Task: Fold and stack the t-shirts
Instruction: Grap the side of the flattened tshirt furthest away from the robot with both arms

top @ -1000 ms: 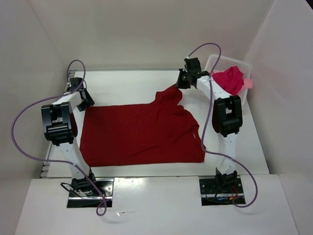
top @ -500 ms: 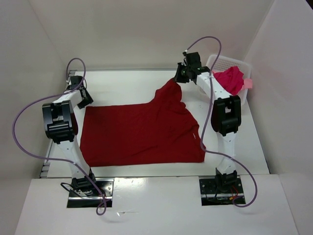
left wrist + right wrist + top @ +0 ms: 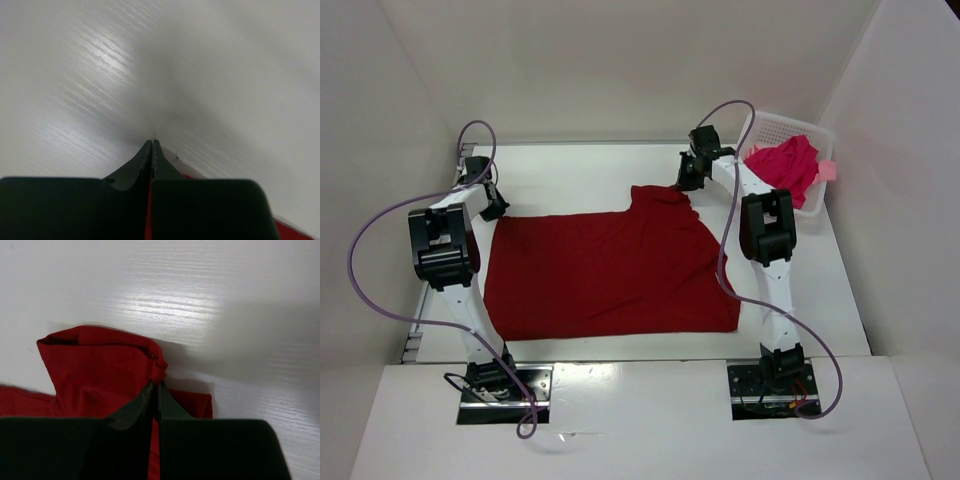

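A dark red t-shirt (image 3: 610, 270) lies spread flat across the table. My left gripper (image 3: 496, 207) is at its far left corner. In the left wrist view that gripper (image 3: 151, 142) is shut, with a thin strip of the red cloth (image 3: 148, 212) between the fingers. My right gripper (image 3: 683, 180) is at the shirt's far right sleeve; in its wrist view it (image 3: 156, 384) is shut on a bunched fold of the red cloth (image 3: 100, 365). A crimson-pink t-shirt (image 3: 788, 162) lies crumpled in the basket, and a bit of a salmon pink one (image 3: 828, 170) hangs over its edge.
The white perforated basket (image 3: 782, 124) stands at the far right corner against the side wall. White walls close in the table on the left, back and right. Purple cables loop off both arms.
The left gripper has closed on the shirt's corner. The right gripper, holding the sleeve, rose and then came down, and the sleeve now lies lower on the table.
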